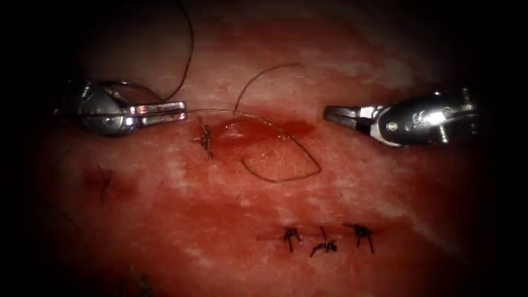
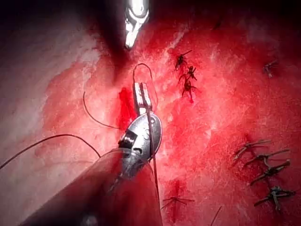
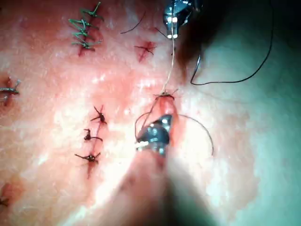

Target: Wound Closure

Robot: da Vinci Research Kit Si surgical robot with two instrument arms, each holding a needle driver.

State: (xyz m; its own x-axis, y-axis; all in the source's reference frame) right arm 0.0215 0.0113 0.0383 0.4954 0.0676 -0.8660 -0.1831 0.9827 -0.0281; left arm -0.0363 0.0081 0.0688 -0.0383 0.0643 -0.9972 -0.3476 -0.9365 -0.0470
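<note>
The left tool (image 1: 165, 111) has its jaws closed flat together on the thread (image 1: 286, 176), gripping it just left of the knot (image 1: 205, 141) at the cut (image 1: 258, 129). From those jaws the thread runs slack above the knot, then curves into a loose loop right of the knot; another strand arcs up beyond the knot. The right tool (image 1: 336, 114) hangs well right of the knot, jaws nearly shut, a thin gap between them, holding nothing. Red fluid (image 1: 300, 127) pools along the cut beside the knot. Three finished stitches (image 1: 324, 237) sit in a row below and right of the knot. I cannot make out the needle.
</note>
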